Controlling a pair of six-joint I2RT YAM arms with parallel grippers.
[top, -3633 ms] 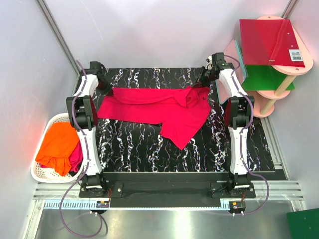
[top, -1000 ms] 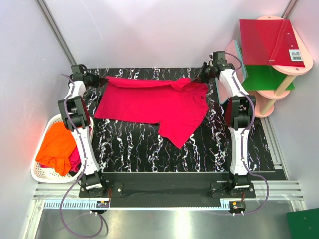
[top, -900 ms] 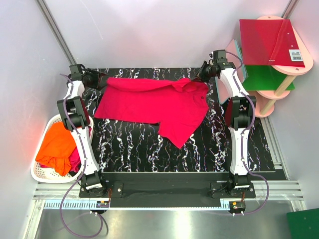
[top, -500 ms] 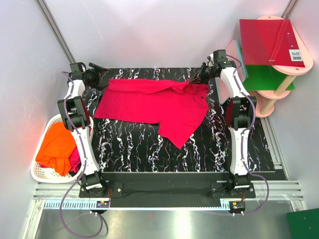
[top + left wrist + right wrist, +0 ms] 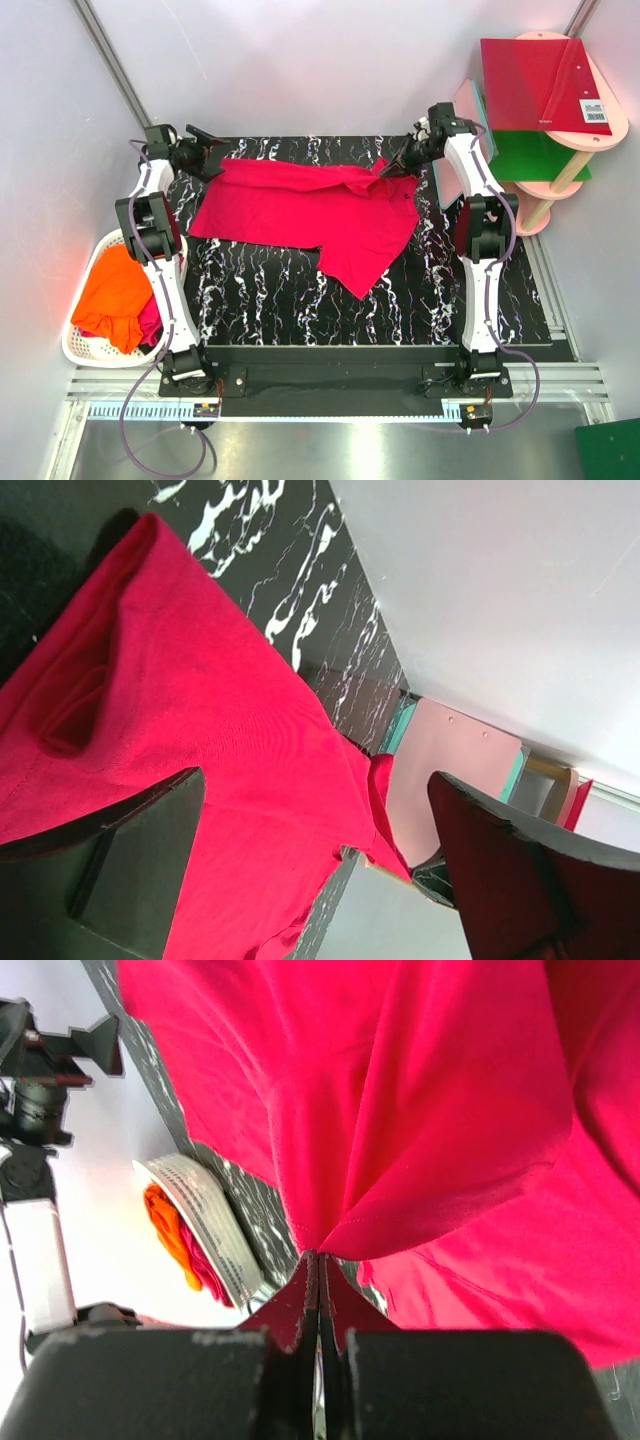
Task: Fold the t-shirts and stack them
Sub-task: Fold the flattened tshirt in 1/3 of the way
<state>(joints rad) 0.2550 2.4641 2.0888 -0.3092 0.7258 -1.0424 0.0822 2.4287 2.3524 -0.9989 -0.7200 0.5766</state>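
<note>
A crimson t-shirt (image 5: 310,205) lies spread across the far half of the black marbled table (image 5: 300,300). At the far left corner my left gripper (image 5: 208,150) is open beside the shirt's left edge, holding nothing. In the left wrist view the shirt (image 5: 200,730) fills the gap between the wide-apart fingers (image 5: 130,860). My right gripper (image 5: 390,168) is shut on a bunched fold at the shirt's far right end. The right wrist view has the pads (image 5: 305,1295) pinched on the cloth (image 5: 420,1110). An orange t-shirt (image 5: 115,290) lies over another crimson one (image 5: 152,318) in the basket.
The white basket (image 5: 85,345) stands off the table's left edge; it also shows in the right wrist view (image 5: 205,1220). On the right, a pink shelf (image 5: 600,95) carries a red board (image 5: 535,80) and a green board (image 5: 530,155). A pink teal-edged board (image 5: 468,108) leans behind the right arm.
My left gripper has opened and let go of the shirt's left corner, which now lies on the table. The right gripper stays shut on the cloth and has risen slightly.
</note>
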